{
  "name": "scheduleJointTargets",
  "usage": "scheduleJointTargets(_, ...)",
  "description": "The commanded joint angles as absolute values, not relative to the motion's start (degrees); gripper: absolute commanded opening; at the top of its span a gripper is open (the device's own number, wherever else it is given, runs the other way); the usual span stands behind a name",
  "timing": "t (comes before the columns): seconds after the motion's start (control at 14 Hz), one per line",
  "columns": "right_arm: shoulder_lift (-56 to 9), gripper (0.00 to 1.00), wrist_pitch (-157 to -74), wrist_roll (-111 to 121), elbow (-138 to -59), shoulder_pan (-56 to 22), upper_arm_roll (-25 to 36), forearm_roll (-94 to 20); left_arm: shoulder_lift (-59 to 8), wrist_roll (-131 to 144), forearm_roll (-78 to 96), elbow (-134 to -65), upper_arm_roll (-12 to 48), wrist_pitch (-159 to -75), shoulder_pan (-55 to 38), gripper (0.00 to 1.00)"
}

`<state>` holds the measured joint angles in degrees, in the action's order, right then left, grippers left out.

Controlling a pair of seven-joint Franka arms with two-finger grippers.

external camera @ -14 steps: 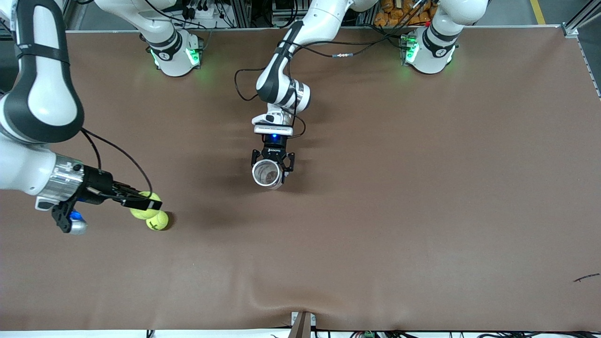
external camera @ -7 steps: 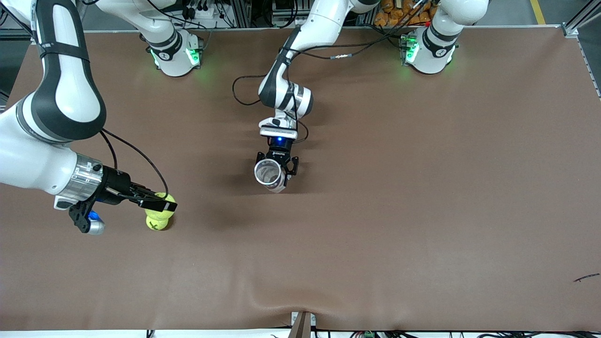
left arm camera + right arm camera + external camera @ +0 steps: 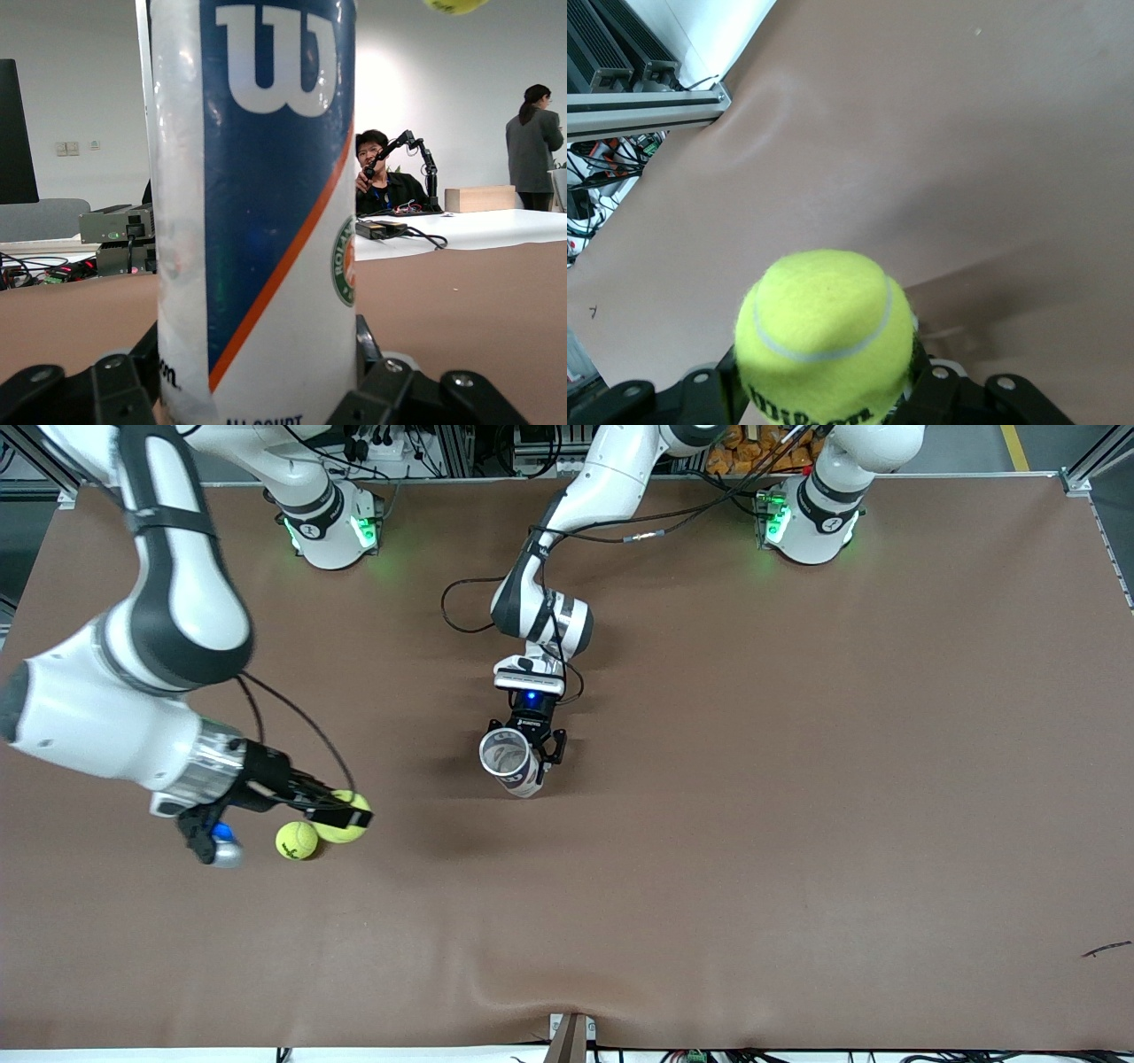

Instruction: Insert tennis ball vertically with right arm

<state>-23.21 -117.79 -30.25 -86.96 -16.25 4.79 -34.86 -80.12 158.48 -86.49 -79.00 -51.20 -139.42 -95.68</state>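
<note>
Front view: right gripper (image 3: 353,815) carried tennis ball (image 3: 341,829) sideways.

A brown mat (image 3: 797,779) is spread over the whole table, rippled at the edge nearest the front camera. White walls (image 3: 80,97) are seen in the left wrist view, with a white desk (image 3: 496,228) where one person (image 3: 383,181) is seated (another (image 3: 534,150) stands nearby). A dark monitor (image 3: 16,133) and electronics boxes (image 3: 115,226) are also visible.
</note>
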Motion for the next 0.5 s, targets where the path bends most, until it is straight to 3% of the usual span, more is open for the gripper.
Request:
scheduleJointTargets(0.0, -24.08, 0.00, -120.93, -34.61, -87.10, -19.24, 5.27, -36.12, -80.68, 169.10, -90.17, -78.49, -50.11, -136.68, -95.45, 0.81)
scheduleJointTargets(0.43, -25.14, 0.00, -122.52, -46.20, -88.32, -26.61, 5.36, -35.86, -80.68, 169.98, -90.26, -78.57, -48.60, -134.56, -95.45, 0.81)
